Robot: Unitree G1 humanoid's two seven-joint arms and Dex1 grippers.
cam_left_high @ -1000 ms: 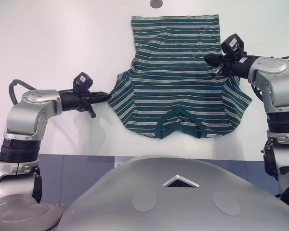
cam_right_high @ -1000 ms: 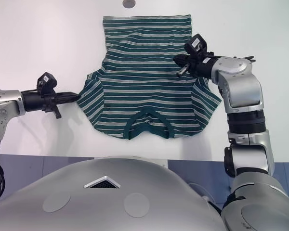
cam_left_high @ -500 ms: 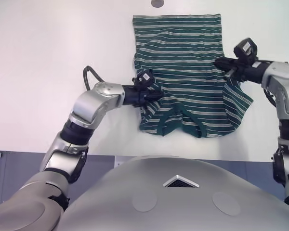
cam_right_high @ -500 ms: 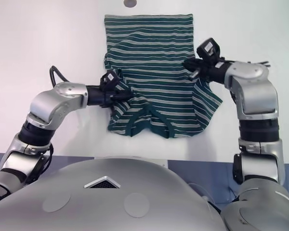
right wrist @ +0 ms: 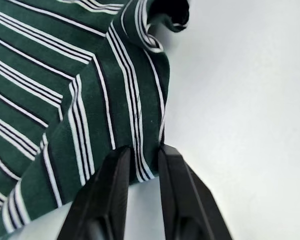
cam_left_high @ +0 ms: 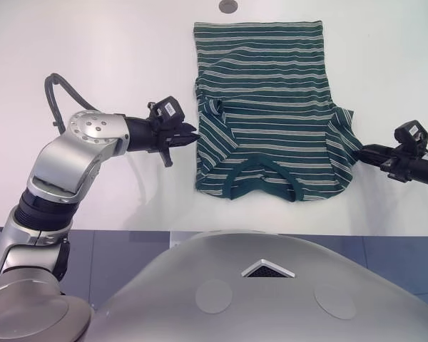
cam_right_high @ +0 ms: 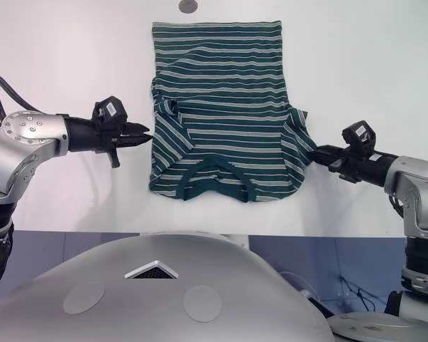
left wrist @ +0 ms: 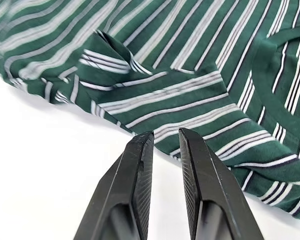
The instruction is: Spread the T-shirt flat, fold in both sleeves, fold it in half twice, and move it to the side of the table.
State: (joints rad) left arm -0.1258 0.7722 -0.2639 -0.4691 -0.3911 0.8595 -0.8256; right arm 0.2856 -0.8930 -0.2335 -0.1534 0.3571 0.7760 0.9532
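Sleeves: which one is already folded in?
The left sleeve, lying doubled over the shirt; the right sleeve sticks out sideways, its edge in the right claw.

T-shirt (cam_left_high: 271, 92), dark green with thin white stripes, lying face up on the white worktop (cam_left_high: 93, 57). The collar (cam_left_high: 261, 162) points toward the robot and the hem (cam_left_high: 258, 25) away. The left sleeve (cam_left_high: 210, 117) is folded in over the body, slightly rumpled. The right sleeve (cam_left_high: 346, 132) juts outward, its edge pinched in the right pincer (right wrist: 140, 157).
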